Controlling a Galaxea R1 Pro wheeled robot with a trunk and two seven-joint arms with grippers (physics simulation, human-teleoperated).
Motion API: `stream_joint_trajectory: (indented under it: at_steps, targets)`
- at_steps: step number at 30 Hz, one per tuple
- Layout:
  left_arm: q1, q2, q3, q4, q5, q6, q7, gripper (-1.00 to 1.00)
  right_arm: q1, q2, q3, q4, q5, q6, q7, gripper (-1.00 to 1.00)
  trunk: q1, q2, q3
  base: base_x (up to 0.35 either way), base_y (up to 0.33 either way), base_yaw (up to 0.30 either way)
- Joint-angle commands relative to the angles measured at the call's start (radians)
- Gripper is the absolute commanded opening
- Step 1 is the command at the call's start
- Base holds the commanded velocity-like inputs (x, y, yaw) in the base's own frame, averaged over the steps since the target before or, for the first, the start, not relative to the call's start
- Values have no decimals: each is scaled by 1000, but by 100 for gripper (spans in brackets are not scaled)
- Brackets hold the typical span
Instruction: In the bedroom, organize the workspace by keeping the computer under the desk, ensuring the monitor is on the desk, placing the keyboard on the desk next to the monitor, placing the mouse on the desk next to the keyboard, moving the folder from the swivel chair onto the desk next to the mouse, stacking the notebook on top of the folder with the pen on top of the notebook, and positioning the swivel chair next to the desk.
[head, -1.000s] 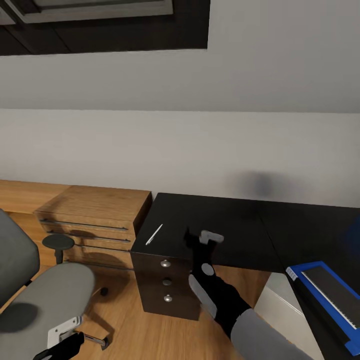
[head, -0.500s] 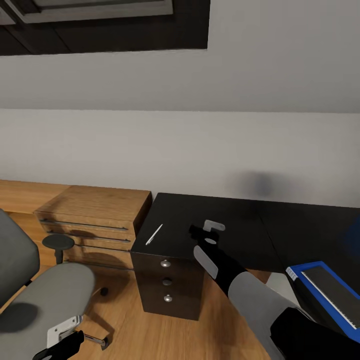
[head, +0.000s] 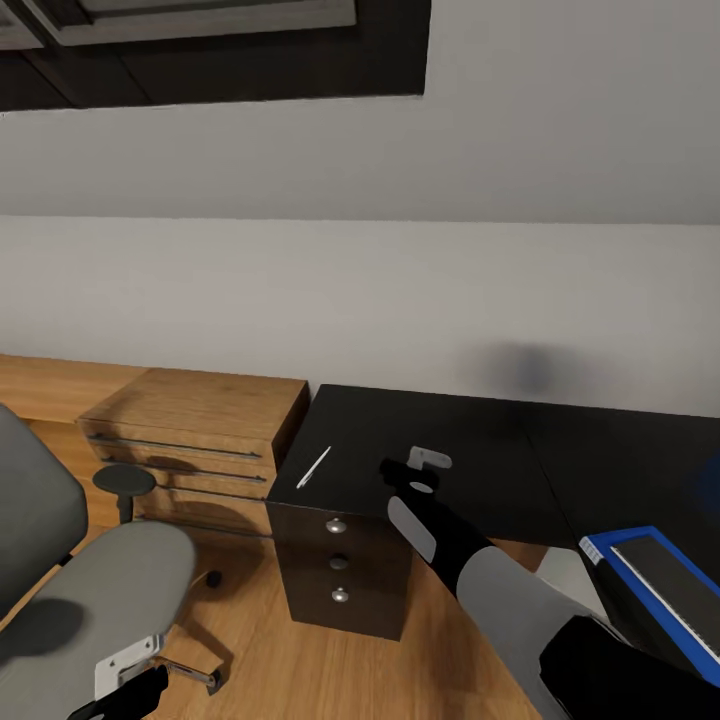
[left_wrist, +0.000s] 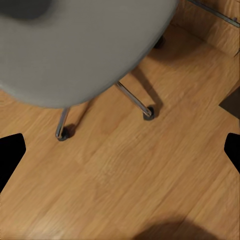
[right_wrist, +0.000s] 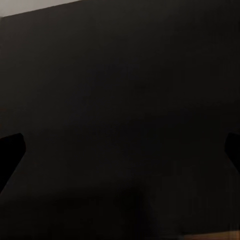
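The pen (head: 313, 467) lies flat on the glossy black worktop (head: 470, 465), near its left edge, above the black three-drawer unit (head: 339, 565). To its right, apart from it, the right gripper (head: 415, 468) hangs over the worktop; in the right wrist view its fingertips (right_wrist: 11, 150) sit at the picture's two edges with dark worktop between them, so it is spread wide and grasping nothing. At the near right the blue folder (head: 650, 590) rests on the worktop with a grey notebook (head: 675, 588) lying on it. Left of the worktop stands a light wooden drawer chest (head: 200, 435). The grey swivel chair (head: 90, 590) stands on the wooden floor (left_wrist: 125, 175) at the near left. The left gripper (left_wrist: 120, 150) hovers above the floor beside the chair's chrome legs, likewise spread and holding nothing.
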Motion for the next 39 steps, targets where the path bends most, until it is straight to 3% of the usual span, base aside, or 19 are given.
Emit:
stream_joint_trajectory:
  at_steps: [1,6,14,23,31,32,39]
  targets:
    - [0,1,-1,-2,10,3,7,100,-1,0,5,-1,-3,8,-7,100,0,-1,-1,0,0,221]
    - [0,0,-1,1,10,3,7,100,-1,0,22,-20,-3,48,-7,100,0,-1,-3,0,0,110]
    - [0,1,-1,2,11,3,7,100,-1,0,24,-23,-2,54,-7,100,0,-1,-3,5,5,24]
    - [0,-1,-5,19,6,3,7,100,-1,0,29,-22,-1,53,-7,100,0,-1,-5,194,169,220]
    - [0,-3,-45,39,-16,-20,8,100,-1,0,68,-23,0,54,-8,100,0,-1,-15,238,209,89]
    - [0,-3,-55,53,-21,-73,7,100,-1,0,91,-25,0,54,-8,100,0,-1,-15,239,210,7]
    - [0,-3,-84,67,-23,-94,7,100,-1,0,97,-24,0,55,-8,100,0,-1,-16,240,210,2]
